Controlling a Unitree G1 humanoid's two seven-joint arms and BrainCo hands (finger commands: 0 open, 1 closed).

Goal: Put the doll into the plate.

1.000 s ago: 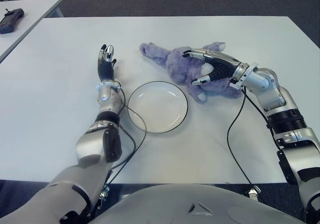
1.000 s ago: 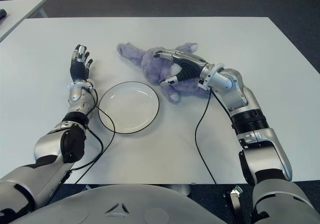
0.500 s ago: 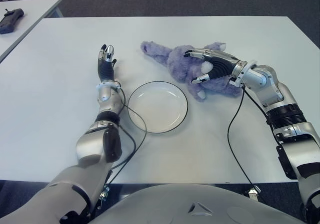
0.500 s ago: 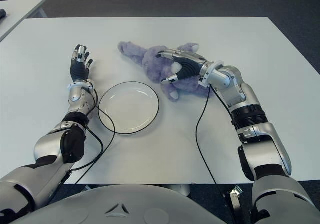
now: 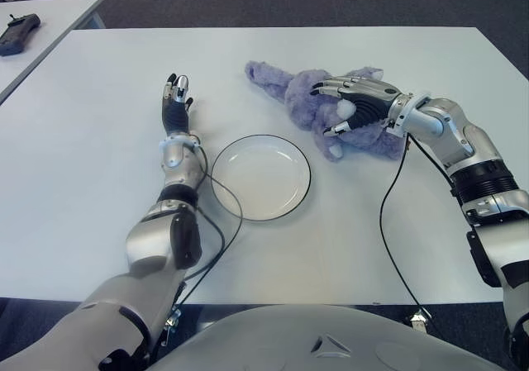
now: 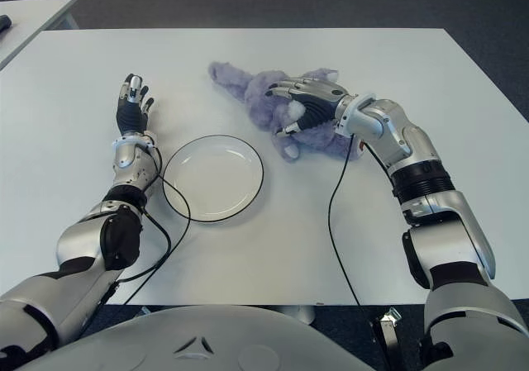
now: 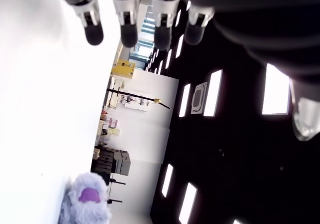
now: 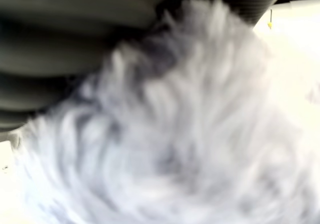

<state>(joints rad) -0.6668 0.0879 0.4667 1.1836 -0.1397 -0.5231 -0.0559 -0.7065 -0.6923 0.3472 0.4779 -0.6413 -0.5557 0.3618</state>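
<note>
Your fluffy purple plush doll [image 5: 318, 107] lies on the white table [image 5: 347, 230], toward the far edge and a little right of the middle, stretched with one end pointing to the far left corner. Your right hand [image 5: 354, 111] is on top of it, fingers [image 5: 335, 84] straight over the fur and the thumb spread on the near side, so it is open and not clenched around the doll; the right wrist view is filled with purple fur pressed against the dark palm. The doll is outside the round white plate with a thin dark rim [image 5: 289, 206], which sits just beside it on the near left, around the middle of the table, with nothing in it. Your left hand [image 5: 175, 101] shows to the left of the plate, apart from it, fingers straight and relaxed and holding nothing. A black cable [image 5: 387, 239] runs from your right wrist across the table to the near edge.
</note>
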